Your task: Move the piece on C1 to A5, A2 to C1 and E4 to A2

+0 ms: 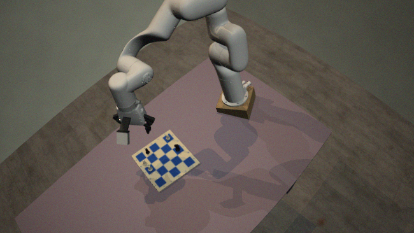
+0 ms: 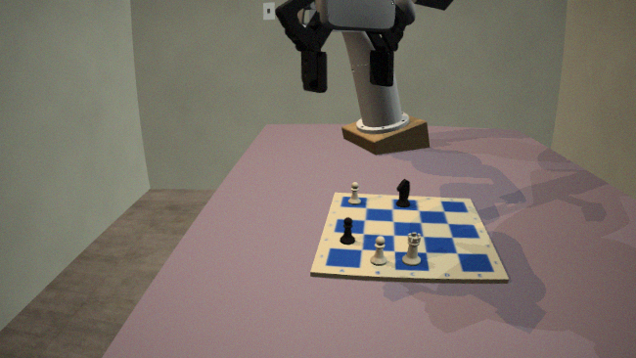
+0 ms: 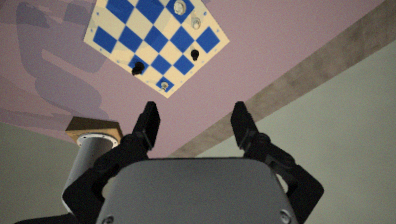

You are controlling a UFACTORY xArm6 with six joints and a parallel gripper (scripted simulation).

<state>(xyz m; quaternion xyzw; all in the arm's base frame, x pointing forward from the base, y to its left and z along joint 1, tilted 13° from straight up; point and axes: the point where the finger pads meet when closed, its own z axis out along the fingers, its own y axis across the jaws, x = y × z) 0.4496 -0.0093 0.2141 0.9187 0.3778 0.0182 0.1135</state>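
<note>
Exterior view: gripper is hanging high beyond the board, fingers spread, holding nothing; next, probably staying clear of the board.

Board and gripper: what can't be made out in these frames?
- Edge letters and digits on the board: too small and blurred in every view.
- White rook and white pawn: tiny and nearly merged in the top view; types clear only in the exterior view.
- Gripper: open and empty; its body is cut off by the exterior view's top edge.
- Upper arm links: out of frame in the exterior and wrist views.
</note>
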